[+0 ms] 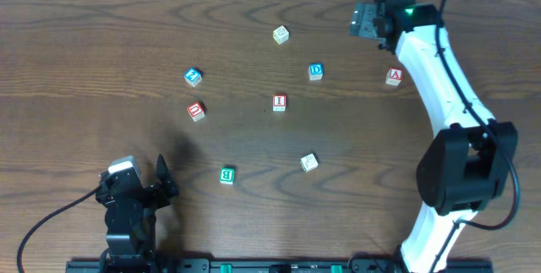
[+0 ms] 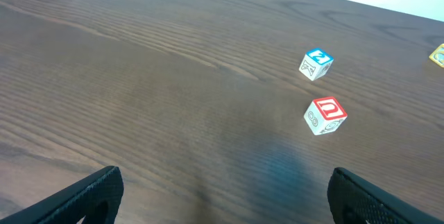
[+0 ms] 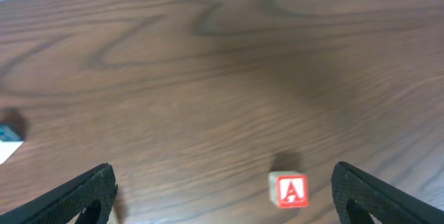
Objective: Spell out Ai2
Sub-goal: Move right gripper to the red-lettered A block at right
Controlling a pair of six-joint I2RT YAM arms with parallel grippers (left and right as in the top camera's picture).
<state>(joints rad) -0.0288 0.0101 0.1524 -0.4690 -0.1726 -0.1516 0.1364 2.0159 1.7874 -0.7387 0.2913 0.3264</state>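
Since all three task pieces are cubes, none has a long axis, only a facing. The A cube (image 1: 394, 76) lies at the right, just beside the white right arm (image 1: 439, 79), with its red letter face up and nearly upright in the overhead view. The I cube (image 1: 280, 102) sits mid-table, square to the table edges and letter up. The 2 cube (image 1: 193, 76) lies to the left, turned on the diagonal. Its blue digit is legible only from the left wrist, and it is just above the red-edged cube (image 1: 196, 111) with the round letter.

From the right wrist, a blue-edged cube (image 3: 8, 132) is cut off by the left edge, its mark unreadable. Both wrist views crop the black fingers at the bottom.

The left gripper (image 2: 222, 207) and right gripper (image 3: 225, 196) are spread wide, with nothing between the jaws.

The cubes are pale wood with coloured borders, and the table (image 1: 84, 53) is dark with wavy grain.
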